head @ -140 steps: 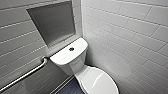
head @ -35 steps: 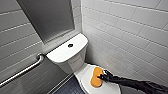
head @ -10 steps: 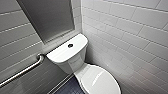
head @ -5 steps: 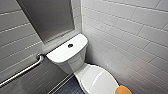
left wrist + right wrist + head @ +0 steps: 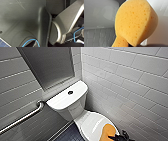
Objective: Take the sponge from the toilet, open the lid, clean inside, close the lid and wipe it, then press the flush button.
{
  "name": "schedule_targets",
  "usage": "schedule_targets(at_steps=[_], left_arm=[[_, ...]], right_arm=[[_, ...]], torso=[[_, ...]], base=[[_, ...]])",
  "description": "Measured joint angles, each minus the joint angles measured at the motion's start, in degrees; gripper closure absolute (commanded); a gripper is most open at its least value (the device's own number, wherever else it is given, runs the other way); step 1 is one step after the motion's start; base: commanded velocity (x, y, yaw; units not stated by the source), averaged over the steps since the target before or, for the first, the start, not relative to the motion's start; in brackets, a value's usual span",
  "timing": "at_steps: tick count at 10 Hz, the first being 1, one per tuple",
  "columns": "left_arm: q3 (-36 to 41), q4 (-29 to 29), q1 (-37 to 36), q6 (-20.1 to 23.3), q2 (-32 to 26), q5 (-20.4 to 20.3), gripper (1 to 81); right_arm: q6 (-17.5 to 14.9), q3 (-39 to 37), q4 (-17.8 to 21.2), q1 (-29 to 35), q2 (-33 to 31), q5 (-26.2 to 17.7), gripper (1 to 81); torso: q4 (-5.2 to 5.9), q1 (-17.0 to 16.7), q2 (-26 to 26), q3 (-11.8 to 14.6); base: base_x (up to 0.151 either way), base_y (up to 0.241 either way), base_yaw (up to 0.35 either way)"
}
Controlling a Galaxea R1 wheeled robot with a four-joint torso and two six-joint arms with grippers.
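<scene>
White wall tiles [image 5: 130, 77] and a grey recessed panel [image 5: 50, 64] surround the toilet [image 5: 72, 109], whose glossy lid [image 5: 92, 124] lies shut below the tank top with its small dark flush button [image 5: 70, 92]; a metal grab bar [image 5: 22, 118] runs along the wall beside it. At the lid's near end sits the sponge [image 5: 109, 132], a soft orange pad with rounded lobes, a narrow waist and fine pores, as the right wrist view shows close up. The right gripper [image 5: 122, 136] is clamped on the sponge, though whether the pad touches the lid is unclear.
</scene>
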Motion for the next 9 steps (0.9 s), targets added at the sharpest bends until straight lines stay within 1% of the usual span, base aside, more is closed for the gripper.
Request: schedule_targets(at_steps=[4,6,9], left_arm=[[0.0,0.0,-0.2,0.0,0.0,0.0,1.0],[0.0,0.0,-0.2,0.0,0.1,0.0,1.0],[0.0,0.0,-0.2,0.0,0.1,-0.1,1.0]], right_arm=[[0.1,-12.4,-0.2,7.0,12.8,-8.6,81.1],[0.1,-19.5,-0.4,8.5,18.4,-12.1,81.1],[0.1,-30.3,-0.7,10.2,26.3,-15.9,81.1]], torso=[[0.00,0.0,0.0,0.0],[0.00,0.0,0.0,0.0],[0.00,0.0,0.0,0.0]], base=[[0.000,0.000,0.000],[0.000,0.000,0.000],[0.000,0.000,0.000]])
